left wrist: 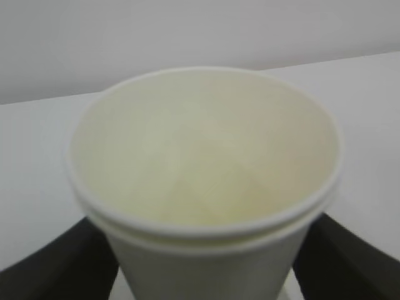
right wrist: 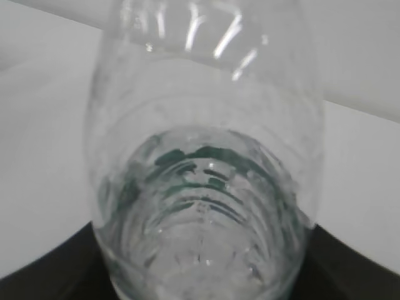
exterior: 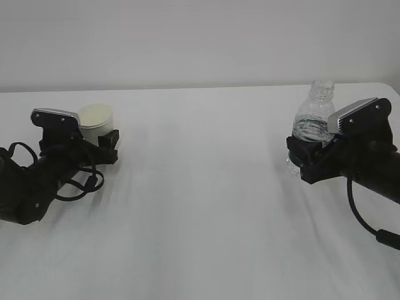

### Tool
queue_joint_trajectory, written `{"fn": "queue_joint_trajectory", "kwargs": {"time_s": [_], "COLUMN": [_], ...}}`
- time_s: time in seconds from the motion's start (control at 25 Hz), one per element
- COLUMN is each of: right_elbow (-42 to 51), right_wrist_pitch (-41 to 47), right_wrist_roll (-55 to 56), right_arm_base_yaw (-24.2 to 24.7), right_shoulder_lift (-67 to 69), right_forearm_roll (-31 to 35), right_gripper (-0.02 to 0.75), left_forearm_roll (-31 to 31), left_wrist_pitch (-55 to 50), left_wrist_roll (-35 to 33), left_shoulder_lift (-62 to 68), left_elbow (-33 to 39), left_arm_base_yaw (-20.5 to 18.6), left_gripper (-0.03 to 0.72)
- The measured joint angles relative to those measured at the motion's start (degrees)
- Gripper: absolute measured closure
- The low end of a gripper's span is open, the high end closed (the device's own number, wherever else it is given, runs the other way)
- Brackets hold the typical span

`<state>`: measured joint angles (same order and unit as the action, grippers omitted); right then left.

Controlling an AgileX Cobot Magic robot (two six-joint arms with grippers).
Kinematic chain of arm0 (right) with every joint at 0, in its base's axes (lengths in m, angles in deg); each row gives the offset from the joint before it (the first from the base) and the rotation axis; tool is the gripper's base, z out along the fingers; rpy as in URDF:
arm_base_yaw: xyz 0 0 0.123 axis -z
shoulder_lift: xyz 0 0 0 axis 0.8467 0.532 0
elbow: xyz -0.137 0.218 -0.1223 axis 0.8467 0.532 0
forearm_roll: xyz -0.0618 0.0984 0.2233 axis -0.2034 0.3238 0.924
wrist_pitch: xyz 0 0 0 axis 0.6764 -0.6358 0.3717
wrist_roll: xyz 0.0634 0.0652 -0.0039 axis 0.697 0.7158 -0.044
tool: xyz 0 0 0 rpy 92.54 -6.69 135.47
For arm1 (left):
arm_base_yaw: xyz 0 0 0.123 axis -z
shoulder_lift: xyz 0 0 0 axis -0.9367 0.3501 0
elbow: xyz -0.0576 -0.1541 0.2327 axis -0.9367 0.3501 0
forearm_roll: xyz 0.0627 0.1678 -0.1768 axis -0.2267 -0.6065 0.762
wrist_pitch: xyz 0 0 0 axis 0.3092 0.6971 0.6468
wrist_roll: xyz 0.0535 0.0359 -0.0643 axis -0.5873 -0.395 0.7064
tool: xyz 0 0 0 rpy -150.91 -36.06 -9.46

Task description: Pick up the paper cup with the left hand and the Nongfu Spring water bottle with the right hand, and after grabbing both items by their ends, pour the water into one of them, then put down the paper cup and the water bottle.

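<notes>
The white paper cup [exterior: 95,119] stands at the left of the table, its cream inside facing the left wrist camera [left wrist: 206,156]. My left gripper [exterior: 99,139] is closing on its lower wall, with a black finger [left wrist: 53,262] at each side. I cannot tell whether there is water in the cup. At the right, the clear, capless Nongfu Spring water bottle [exterior: 315,112] stands upright, and my right gripper [exterior: 299,156] is shut on its lower body. Water [exterior: 309,131] fills the bottle's lower part. In the right wrist view the ribbed bottle [right wrist: 206,187] fills the gap between the dark fingers [right wrist: 44,275].
A white table [exterior: 200,212] runs back to a pale wall. A black cable [exterior: 84,181] loops beside the left arm, and another [exterior: 362,219] hangs under the right arm. Nothing else stands between the two arms.
</notes>
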<state>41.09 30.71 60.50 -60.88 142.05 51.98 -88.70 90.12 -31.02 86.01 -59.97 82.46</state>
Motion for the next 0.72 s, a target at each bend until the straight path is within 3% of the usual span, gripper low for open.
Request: {"fn": "queue_joint_trajectory", "kwargs": {"time_s": [0.4, 0.72], "right_elbow": [0.0, 0.0], "right_wrist_pitch": [0.0, -0.1], "right_wrist_roll": [0.02, 0.02], "right_arm_base_yaw": [0.0, 0.0], "right_shoulder_lift": [0.0, 0.0], "right_forearm_roll": [0.0, 0.0], "right_gripper": [0.272, 0.272], "left_forearm_roll": [0.0, -0.26], "left_wrist_pitch": [-0.21, -0.21], "left_wrist_roll": [0.0, -0.02], "left_shoulder_lift": [1.46, 1.56], "left_elbow": [-3.21, -3.21], "left_arm_base_yaw": [0.0, 0.0], "left_gripper": [0.106, 0.193]}}
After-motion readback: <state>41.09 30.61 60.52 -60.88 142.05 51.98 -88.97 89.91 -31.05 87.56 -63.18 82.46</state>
